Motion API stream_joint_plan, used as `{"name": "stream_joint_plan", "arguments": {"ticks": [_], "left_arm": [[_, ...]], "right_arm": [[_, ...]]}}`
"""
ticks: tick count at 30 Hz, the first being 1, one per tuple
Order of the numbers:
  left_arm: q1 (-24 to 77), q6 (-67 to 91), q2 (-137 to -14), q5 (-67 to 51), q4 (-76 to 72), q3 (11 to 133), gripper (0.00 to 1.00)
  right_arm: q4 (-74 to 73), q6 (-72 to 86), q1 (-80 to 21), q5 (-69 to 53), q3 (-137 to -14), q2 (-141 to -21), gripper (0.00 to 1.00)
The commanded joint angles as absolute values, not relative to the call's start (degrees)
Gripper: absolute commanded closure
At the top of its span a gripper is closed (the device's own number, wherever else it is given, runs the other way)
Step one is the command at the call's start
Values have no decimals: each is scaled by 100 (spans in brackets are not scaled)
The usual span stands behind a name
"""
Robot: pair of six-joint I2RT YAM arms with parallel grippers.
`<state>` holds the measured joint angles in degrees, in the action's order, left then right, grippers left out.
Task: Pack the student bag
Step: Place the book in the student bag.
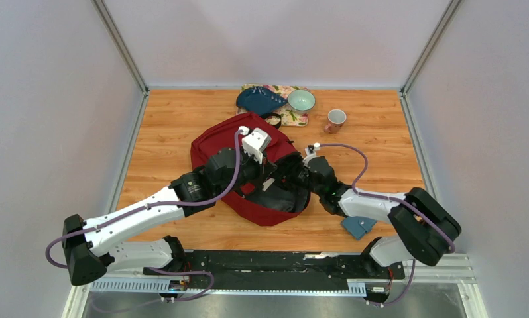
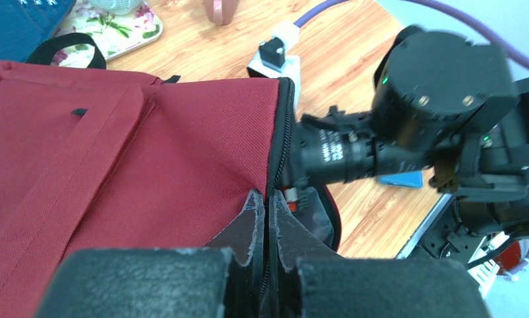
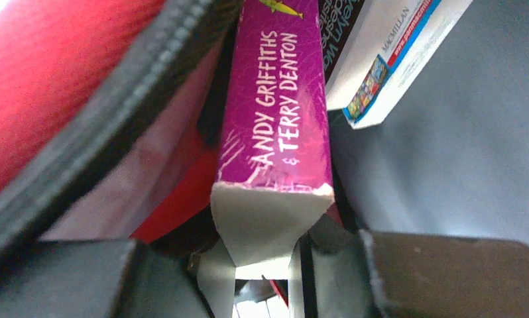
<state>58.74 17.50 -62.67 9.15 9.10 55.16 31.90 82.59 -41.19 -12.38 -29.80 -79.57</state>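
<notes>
Two sets of jaws, both busy. The left jaws are pinched tight on the zipper edge of the student bag [image 2: 149, 152]. The right jaws squeeze the bottom end of a purple book [image 3: 275, 126], which sits inside the bag's opening next to a white book [image 3: 398, 59]. The bag lies flat in the middle of the table [image 1: 176, 119], with a floral tray [image 1: 295, 119], bowl [image 1: 301, 100] and mug [image 1: 335, 120] behind it.

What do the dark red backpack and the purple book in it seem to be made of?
Dark red backpack: woven cloth, likely synthetic, matte; a fine weave and stitched seams show, with a black zipper along its edge. Purple book: paper with a probably glossy card cover; the spine shows sheen, its corners are scuffed white, the page block is pale.
</notes>
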Motion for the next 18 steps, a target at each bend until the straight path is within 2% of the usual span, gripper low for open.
{"name": "stream_joint_plan", "arguments": {"ticks": [1,5,8,11,12,14,15,18], "left_arm": [[5889,2083,-5977,957,536,5616,100],[5889,2188,-5880,1081,510,5493,100],[5897,2250,-5827,1151,589,5476,100],[5897,2294,-5766,1151,606,5397,100],[5897,2294,-5757,1160,615,5362,100],[5889,2285,-5757,1169,624,5335,100],[5889,2285,-5757,1160,615,5318,100],[5897,2259,-5809,1151,598,5326,100]], "right_arm": [[4236,8051,-4569,226,-3576,-8436,100],[4360,8173,-4816,904,-3840,-9243,100],[4728,8322,-4808,1194,-3745,-9632,92],[4877,8236,-4773,1065,-3587,-9765,68],[4861,8174,-4772,1003,-3508,-9739,55],[4677,8095,-4781,949,-3393,-9555,41],[4467,8034,-4781,958,-3297,-9493,21],[4142,7719,-4773,853,-3208,-9185,14]]}}
